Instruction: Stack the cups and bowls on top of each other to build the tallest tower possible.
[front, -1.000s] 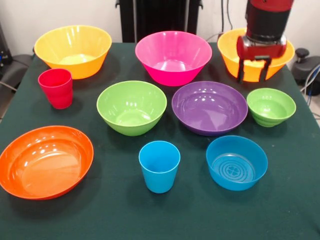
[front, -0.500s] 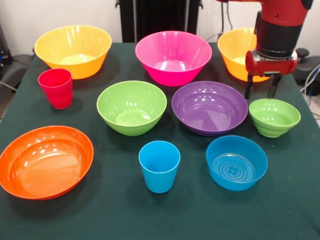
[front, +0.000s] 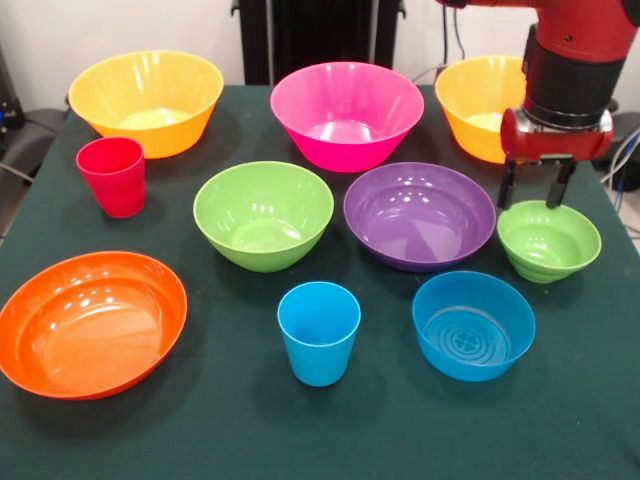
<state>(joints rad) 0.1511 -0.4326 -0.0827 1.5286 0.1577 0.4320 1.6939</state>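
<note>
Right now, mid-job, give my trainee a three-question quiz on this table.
1. True or false: the gripper hangs open above the far rim of the small ridged green bowl.
2. Which bowl lies between the lime green bowl and that small green one? A pink, B purple, C orange.
3. How many cups stand on the table?

Key: 1 true. 2 B, the purple bowl. 3 two: the red cup and the blue cup.

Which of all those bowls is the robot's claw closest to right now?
The small ridged green bowl. The gripper hangs open right over its far rim, while the other bowls, even the yellow-orange one behind it, sit clearly farther off.
</note>
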